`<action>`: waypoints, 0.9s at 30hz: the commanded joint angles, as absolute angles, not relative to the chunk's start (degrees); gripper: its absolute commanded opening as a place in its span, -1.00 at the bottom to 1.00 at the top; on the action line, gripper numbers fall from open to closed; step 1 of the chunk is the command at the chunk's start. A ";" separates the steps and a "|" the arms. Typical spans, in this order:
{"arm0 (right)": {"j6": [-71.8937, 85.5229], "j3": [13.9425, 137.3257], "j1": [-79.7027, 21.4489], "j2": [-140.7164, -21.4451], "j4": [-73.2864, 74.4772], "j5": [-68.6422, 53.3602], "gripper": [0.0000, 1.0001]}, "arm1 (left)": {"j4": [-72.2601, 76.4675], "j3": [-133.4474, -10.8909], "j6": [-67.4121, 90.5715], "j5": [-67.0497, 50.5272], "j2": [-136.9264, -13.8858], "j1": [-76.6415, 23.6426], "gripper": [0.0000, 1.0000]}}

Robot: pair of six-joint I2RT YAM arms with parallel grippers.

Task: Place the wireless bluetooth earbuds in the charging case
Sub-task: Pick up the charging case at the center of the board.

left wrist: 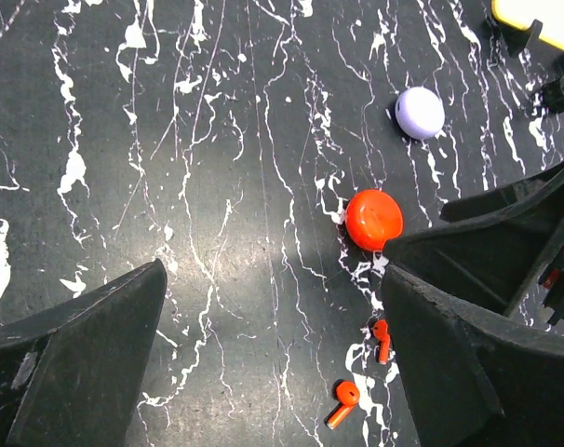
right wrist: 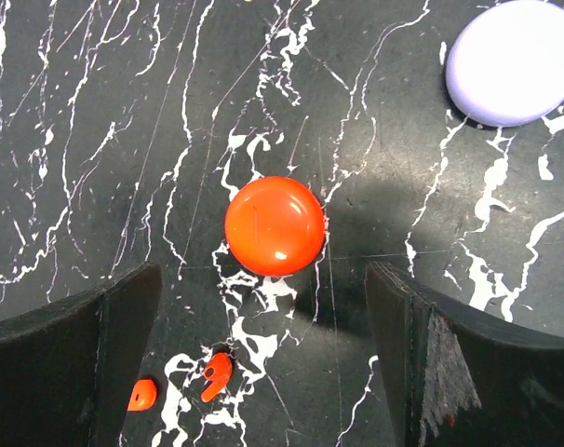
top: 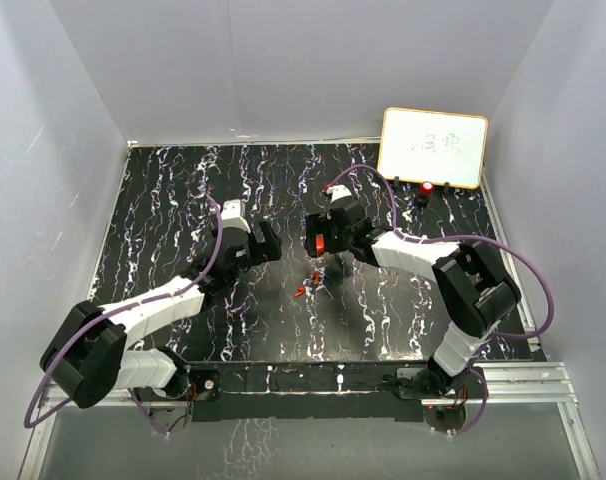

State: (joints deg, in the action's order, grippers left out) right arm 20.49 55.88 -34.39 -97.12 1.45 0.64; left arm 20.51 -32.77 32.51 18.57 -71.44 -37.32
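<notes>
Two tiny red earbuds (left wrist: 382,337) (left wrist: 342,402) lie loose on the black marbled table, close to the right finger of my left gripper (left wrist: 273,270). That gripper is open and holds nothing. The round red charging case (right wrist: 275,226) lies shut just ahead of them. My right gripper (right wrist: 261,270) hovers over it, open, with a finger on either side and the case just beyond the tips. In the right wrist view one earbud (right wrist: 217,372) lies between the fingers and the other (right wrist: 141,395) peeks out beside the left finger. No purple earbuds show.
A round lavender case (right wrist: 515,60) lies shut beyond the red one. A white board with a yellow rim (top: 433,147) stands at the back right with a small red-topped object (top: 426,187) before it. Grey walls enclose the table. The two grippers (top: 258,245) (top: 323,240) sit close together mid-table.
</notes>
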 commanded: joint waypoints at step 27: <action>25.36 59.46 -34.15 -104.81 -5.94 -7.23 0.61 | 21.84 -32.44 41.86 5.49 -76.99 -29.62 0.90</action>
State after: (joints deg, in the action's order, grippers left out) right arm 23.90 57.65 -34.35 -104.47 -3.40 -5.08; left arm 21.02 -32.77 41.08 7.42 -76.82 -30.37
